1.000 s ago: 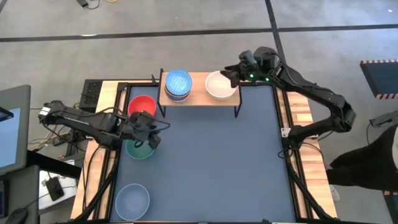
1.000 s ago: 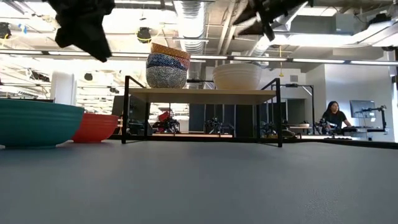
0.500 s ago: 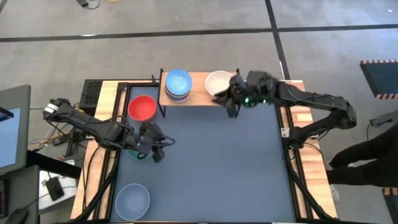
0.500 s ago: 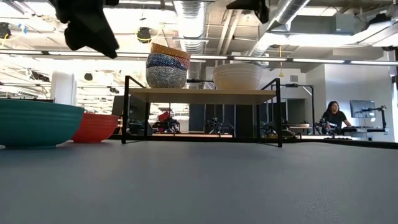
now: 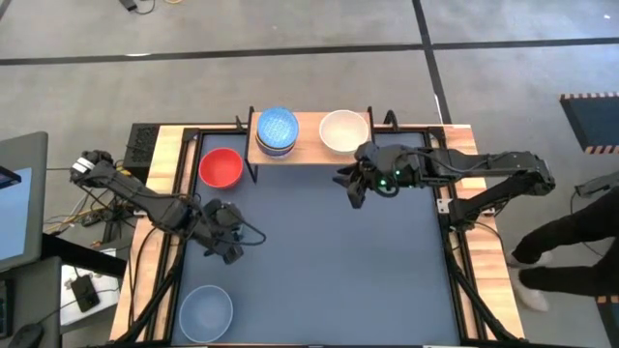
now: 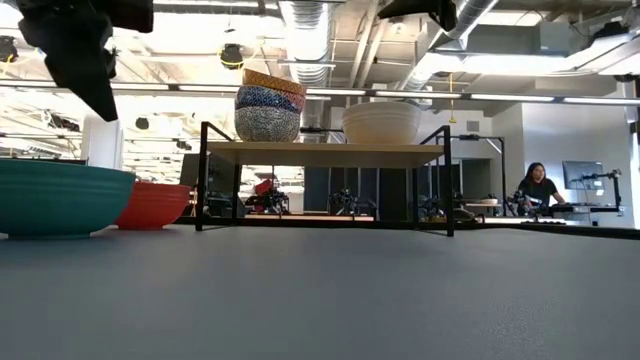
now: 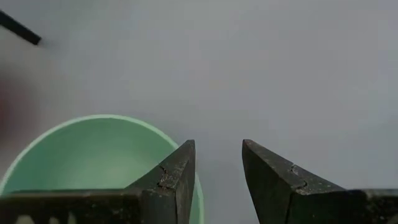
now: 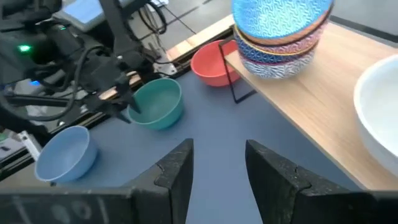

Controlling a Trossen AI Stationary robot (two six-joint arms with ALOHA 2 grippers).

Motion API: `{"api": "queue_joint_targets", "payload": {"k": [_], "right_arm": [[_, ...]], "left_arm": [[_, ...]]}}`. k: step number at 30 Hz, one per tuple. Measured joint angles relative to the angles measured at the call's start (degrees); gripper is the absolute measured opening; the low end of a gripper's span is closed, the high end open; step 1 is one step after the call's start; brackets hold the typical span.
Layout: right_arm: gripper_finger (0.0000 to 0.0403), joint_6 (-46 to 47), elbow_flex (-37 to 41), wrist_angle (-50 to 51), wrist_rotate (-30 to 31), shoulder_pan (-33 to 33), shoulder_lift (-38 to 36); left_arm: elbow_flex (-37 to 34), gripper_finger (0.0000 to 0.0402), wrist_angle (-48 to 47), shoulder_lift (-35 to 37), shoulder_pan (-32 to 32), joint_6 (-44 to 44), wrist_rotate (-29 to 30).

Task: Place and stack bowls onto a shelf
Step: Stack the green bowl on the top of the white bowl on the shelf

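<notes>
The light-wood shelf [image 5: 309,145] stands at the table's far edge. It carries a stack of bowls topped by the light blue patterned one [image 5: 278,130] and a cream white bowl [image 5: 343,130]. A red bowl [image 5: 221,166], a green bowl [image 7: 93,158] and a grey-blue bowl [image 5: 206,311] rest on the table at the left. My left gripper [image 7: 217,180] is open and hangs above the green bowl's rim, clear of it as the low view [image 6: 75,60] shows. My right gripper [image 5: 353,184] is open and empty above the table, just near of the shelf.
The shelf's thin black legs [image 6: 445,180] stand on the dark table top [image 5: 329,271], which lies bare at the middle and right. Wooden side rails [image 5: 474,193] edge the table. A person [image 5: 580,242] stands beyond the right edge.
My right gripper has drawn back from above the cream white bowl toward the table's near edge, off the shelf; the bowl stays on the shelf. My left gripper has moved toward the near edge above the green bowl. Neither has taken hold of anything.
</notes>
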State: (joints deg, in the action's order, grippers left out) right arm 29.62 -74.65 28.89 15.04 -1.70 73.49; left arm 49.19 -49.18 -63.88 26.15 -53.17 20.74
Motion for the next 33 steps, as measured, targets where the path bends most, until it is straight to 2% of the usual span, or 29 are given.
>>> {"api": "queue_joint_targets", "payload": {"k": [11,19,24,29,33], "right_arm": [[0.017,2.0,0.0,-0.1,2.1,-2.8,0.0],[0.017,2.0,0.0,-0.1,3.0,-3.3,0.0],[0.017,2.0,0.0,-0.1,3.0,-3.2,0.0],[0.017,1.9,0.0,-0.2,3.0,-2.6,0.0],[0.017,1.9,0.0,-0.2,3.0,-2.3,0.0]], "left_arm": [[-1.3,0.0116,-3.9,0.1,2.1,-4.4,-2.0],[-9.5,0.0116,1.1,0.0,4.8,-13.2,-10.0],[-10.8,0.0116,0.9,0.0,5.4,-15.0,-9.8],[-10.8,0.0115,-0.1,0.0,5.3,-15.0,-3.7],[-10.8,0.0085,0.3,0.0,4.6,-12.4,-3.1]]}}
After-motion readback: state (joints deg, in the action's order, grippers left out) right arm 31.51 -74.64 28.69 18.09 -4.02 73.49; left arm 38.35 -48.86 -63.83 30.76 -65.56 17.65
